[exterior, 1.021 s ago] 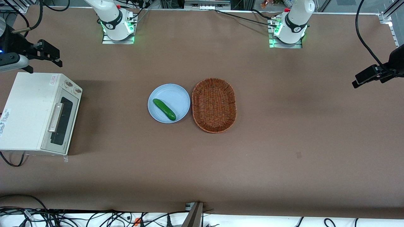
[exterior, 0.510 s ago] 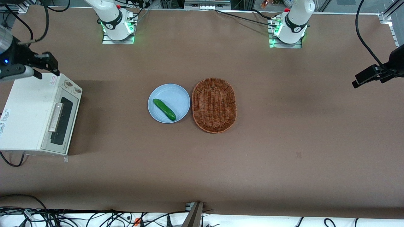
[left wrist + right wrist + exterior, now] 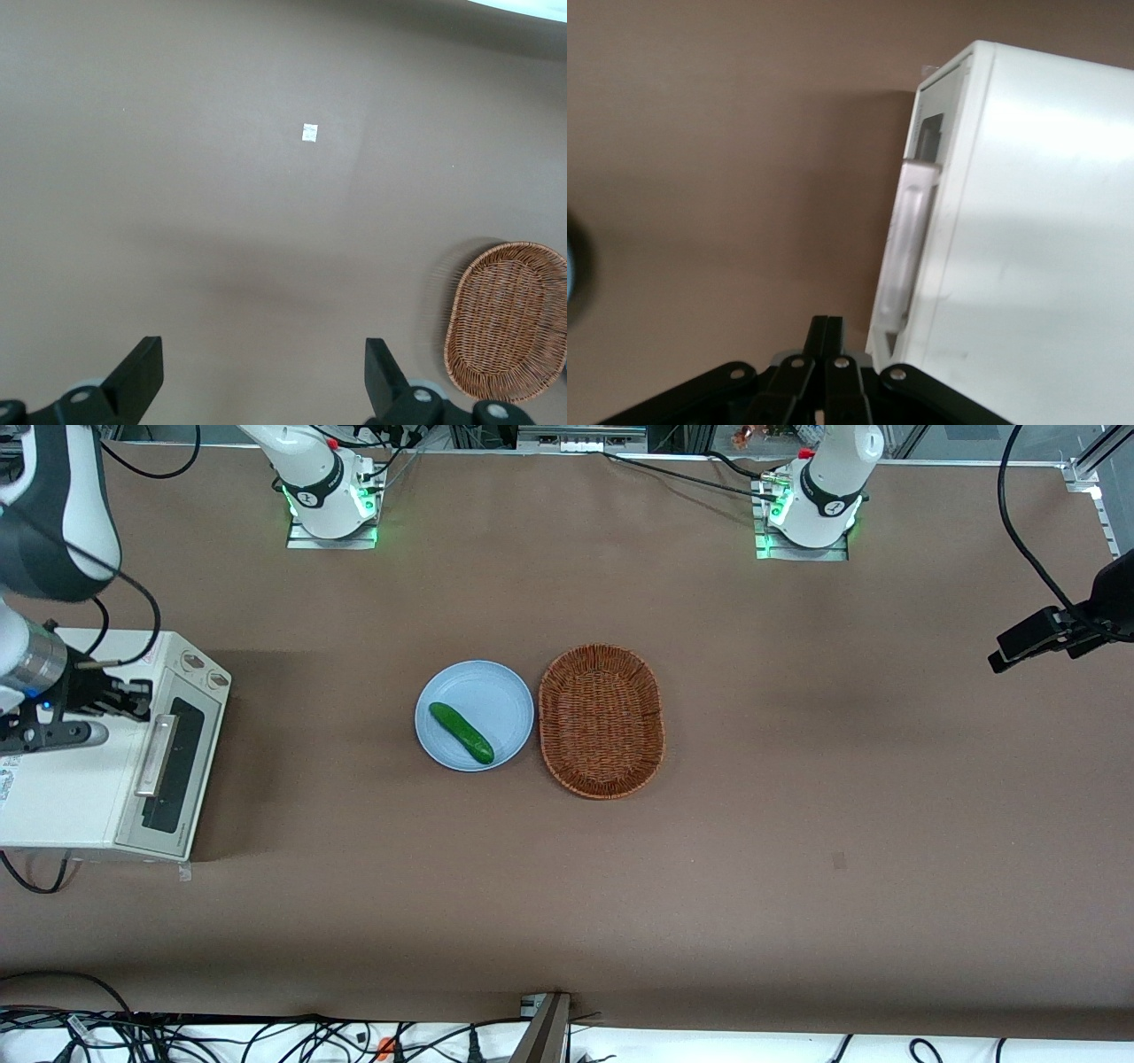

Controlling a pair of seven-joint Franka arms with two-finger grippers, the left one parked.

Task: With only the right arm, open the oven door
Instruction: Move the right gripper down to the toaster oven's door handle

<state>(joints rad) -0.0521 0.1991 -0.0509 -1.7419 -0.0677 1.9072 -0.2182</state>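
The cream-white toaster oven [image 3: 71,779] stands at the working arm's end of the table. Its oven door [image 3: 174,766] looks closed, flush with the oven's front. The door has a dark glass window and a silver bar handle [image 3: 154,755]. My right arm's gripper [image 3: 135,696] hovers above the oven top, just short of the handle's end that is farther from the front camera. Its fingers are shut with nothing between them. In the right wrist view the closed gripper [image 3: 827,326] points toward the handle [image 3: 908,239] on the door [image 3: 928,133].
Two round knobs [image 3: 204,670] sit on the strip at the door's end farther from the front camera. A light blue plate [image 3: 496,691] with a green cucumber [image 3: 461,732] lies mid-table, beside a brown wicker basket [image 3: 601,720]. The oven's black cord [image 3: 31,877] trails near its front corner.
My gripper has moved nearer to the front camera and down, from off the oven's farther corner to above the oven top by the handle. The oven has not moved.
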